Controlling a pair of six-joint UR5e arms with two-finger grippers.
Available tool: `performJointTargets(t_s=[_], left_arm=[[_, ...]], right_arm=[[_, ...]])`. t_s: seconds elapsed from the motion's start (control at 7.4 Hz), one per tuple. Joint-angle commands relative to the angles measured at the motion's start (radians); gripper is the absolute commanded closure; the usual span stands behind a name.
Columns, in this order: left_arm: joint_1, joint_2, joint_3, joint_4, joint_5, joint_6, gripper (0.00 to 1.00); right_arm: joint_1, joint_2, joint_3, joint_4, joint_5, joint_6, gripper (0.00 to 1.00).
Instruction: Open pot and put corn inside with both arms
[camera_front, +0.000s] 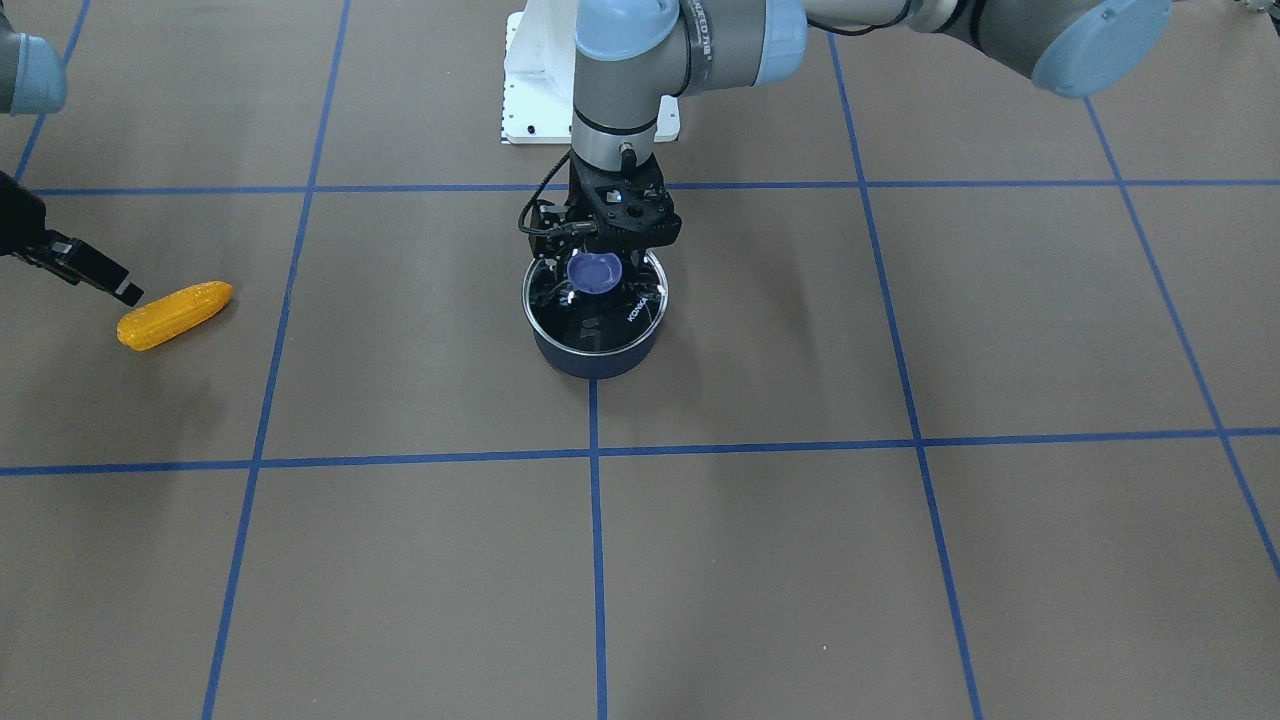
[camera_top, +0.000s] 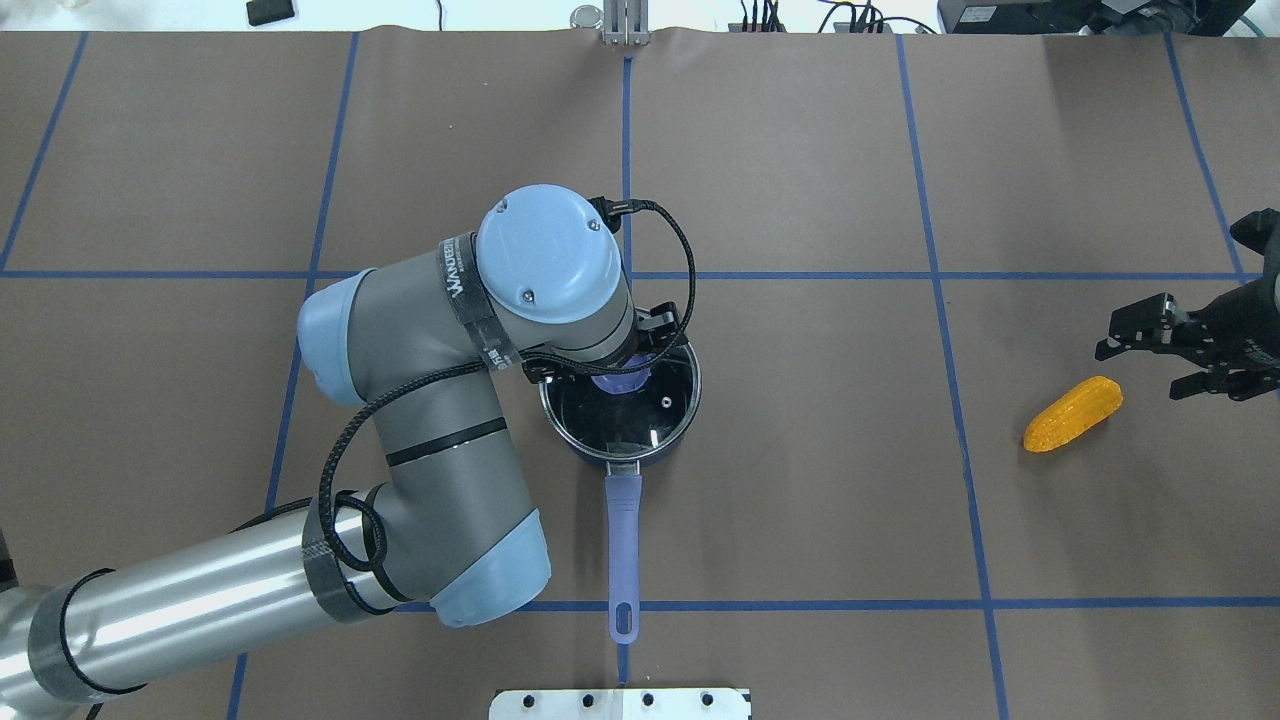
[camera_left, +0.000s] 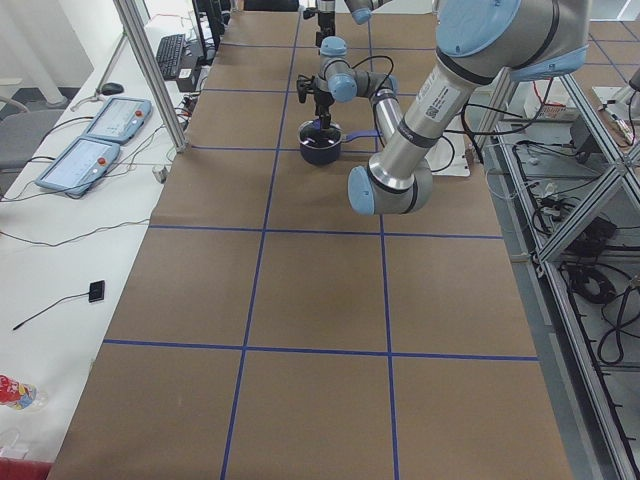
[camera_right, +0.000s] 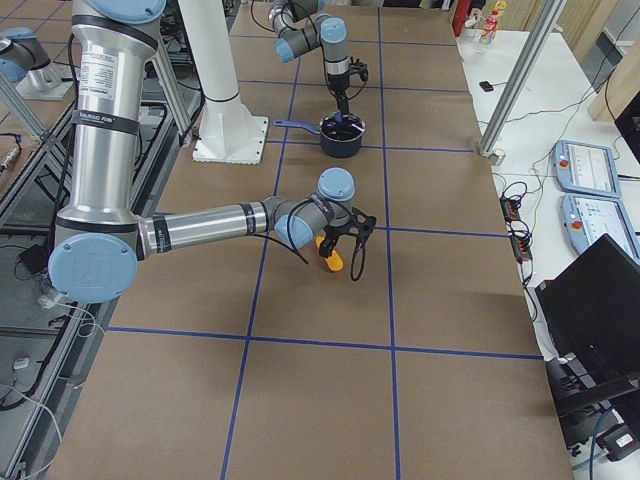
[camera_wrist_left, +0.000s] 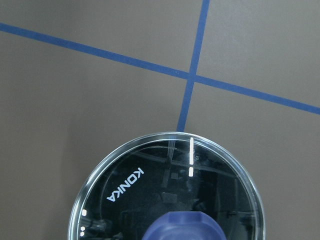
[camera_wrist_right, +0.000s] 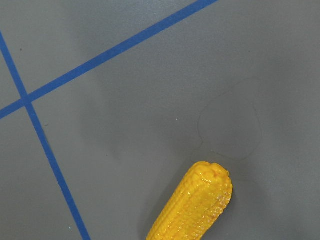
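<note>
Left arm (camera_top: 440, 400) is lying in low from the desk's left end and folding at the elbow. Its wrist is pointing straight down over the pot (camera_top: 622, 520), which is sitting at the middle of the desk. The glass lid (camera_front: 622, 318) is resting on the pot. The left gripper (camera_front: 600, 250) is hanging right at the lid's purple knob (camera_front: 596, 272) — I am not able to tell whether its fingers are pinching the knob or only standing beside it.

Right arm (camera_right: 200, 230) is stretching out low toward the desk's right end, forearm near level. The right gripper (camera_top: 1139, 371) is showing its fingers spread apart and holding nothing, tips aimed at the corn (camera_top: 1072, 413). The corn is lying flat on the desk (camera_front: 800, 560) near that right end, just beside the fingertips and well apart from the pot.

View differences:
- **Overhead:** it is giving me the pot's lavender handle, pointing toward the robot's edge of the desk and the white base mount (camera_top: 620, 703). It is burying the left gripper under the wrist.
- **Front-facing:** it is showing that gripper and the knob clearly, while the left gripper and wrist are hiding the handle.
- **Left wrist camera:** it is reading "KONKA" on the lid, with the knob's top at the lower edge.
- **Right wrist camera:** it is catching only one end of the corn beside the blue tape lines (camera_wrist_right: 45, 145).
</note>
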Motion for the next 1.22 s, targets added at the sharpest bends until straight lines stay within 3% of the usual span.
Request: performJointTargets(t_s=[0.0, 0.54, 0.81, 1.08], left_arm=[[0.003, -0.002, 0.015, -0.004, 0.003, -0.001, 0.04], [0.004, -0.005, 0.02, -0.029, 0.003, 0.005, 0.34], [0.003, -0.005, -0.001, -0.027, -0.003, 0.013, 0.41], [-0.009, 0.005, -0.081, 0.003, -0.006, 0.051, 0.41]], right_arm=[[0.0, -0.001, 0.001, 0.0, 0.0, 0.0, 0.0], [-0.002, 0.001, -0.002, -0.002, 0.002, -0.003, 0.0], [-0.014, -0.007, -0.014, -0.003, -0.006, -0.008, 0.0], [-0.06, 0.002, -0.035, -0.006, -0.05, 0.007, 0.0]])
